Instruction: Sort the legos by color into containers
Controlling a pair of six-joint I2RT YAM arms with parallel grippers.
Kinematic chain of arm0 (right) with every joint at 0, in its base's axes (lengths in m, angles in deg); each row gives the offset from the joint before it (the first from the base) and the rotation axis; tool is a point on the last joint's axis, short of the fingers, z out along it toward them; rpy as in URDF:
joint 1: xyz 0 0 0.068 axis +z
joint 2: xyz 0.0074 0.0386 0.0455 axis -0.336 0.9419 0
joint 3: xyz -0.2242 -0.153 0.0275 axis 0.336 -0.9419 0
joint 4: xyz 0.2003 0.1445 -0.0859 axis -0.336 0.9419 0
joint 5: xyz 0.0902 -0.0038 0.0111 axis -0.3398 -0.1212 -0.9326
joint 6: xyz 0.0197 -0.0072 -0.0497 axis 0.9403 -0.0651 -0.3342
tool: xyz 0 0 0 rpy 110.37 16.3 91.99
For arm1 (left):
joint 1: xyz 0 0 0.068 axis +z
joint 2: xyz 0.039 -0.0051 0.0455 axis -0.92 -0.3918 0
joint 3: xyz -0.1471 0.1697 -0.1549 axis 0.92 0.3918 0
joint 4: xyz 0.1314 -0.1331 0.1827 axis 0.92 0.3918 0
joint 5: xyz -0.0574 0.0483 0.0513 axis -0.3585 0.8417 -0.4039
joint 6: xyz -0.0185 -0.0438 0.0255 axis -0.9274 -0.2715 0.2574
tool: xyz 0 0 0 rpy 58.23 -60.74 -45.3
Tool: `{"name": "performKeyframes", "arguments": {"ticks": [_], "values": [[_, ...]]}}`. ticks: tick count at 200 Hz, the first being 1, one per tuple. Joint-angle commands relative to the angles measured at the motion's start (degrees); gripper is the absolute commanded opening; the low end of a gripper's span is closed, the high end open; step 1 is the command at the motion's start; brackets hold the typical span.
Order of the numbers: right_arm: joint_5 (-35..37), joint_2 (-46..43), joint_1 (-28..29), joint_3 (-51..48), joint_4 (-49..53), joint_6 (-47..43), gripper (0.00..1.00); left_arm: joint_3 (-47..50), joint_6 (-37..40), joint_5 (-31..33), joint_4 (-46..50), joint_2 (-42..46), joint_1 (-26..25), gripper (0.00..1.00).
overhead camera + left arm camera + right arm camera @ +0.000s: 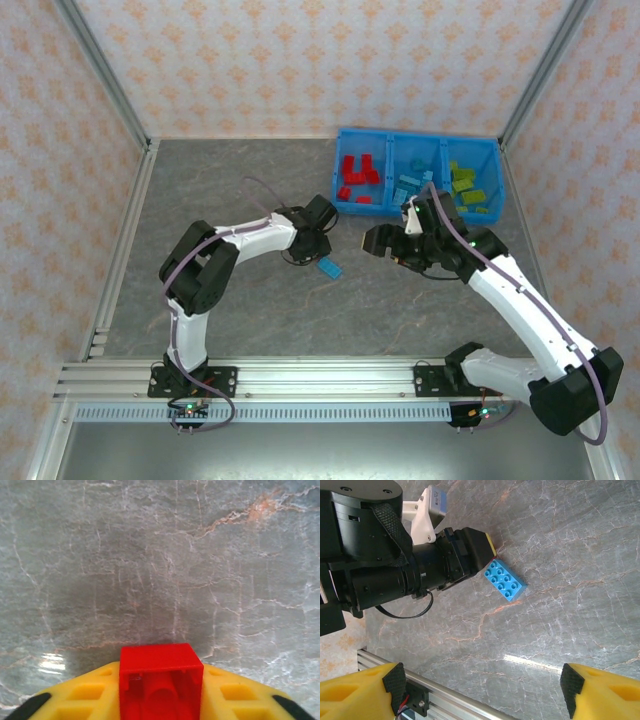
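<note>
Near the blue bin [338, 165], left gripper [320, 243] clamps a red lego [161, 667]; right gripper [482, 682] (jaws spread wide) hovers.

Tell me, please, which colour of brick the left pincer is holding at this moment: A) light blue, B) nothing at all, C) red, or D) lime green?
C: the left wrist view shows a red brick clamped between the yellow fingers of the left pincer, while the light blue brick lies loose on the table beside it.
</note>
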Motion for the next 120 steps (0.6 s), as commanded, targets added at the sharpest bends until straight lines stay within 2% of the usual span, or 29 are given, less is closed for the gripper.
{"name": "performKeyframes", "arguments": {"ticks": [1,30,52,77,95,120], "values": [[1.41,-1.33,0.18,-0.18,-1.15,1.61,0.83,0.73,1.1,-1.08,-0.19,6.0,-0.09,0.25],[3.47,-2.29,0.18,-0.26,-1.64,2.78,0.83,-4.12,4.77,-0.4,1.12,12.78,-2.84,0.21],[6.54,-2.97,0.18,-0.33,-2.36,3.86,0.83,-14.22,11.6,6.45,4.4,11.2,-6.0,0.22],[8.14,-4.28,0.21,-1.05,-3.91,5.43,0.83,-27.86,19.23,14.23,7.01,3.27,-6.31,0.23],[9.43,-5.32,0.19,-0.66,-3.13,5.5,0.83,-38.76,25.46,19.29,8.38,-5.92,-5.8,0.25],[10.93,-6.9,0.18,-0.57,-1.9,5.21,0.83,-57.12,31.21,21.95,11.39,-17.93,-3.98,0.26]]}}
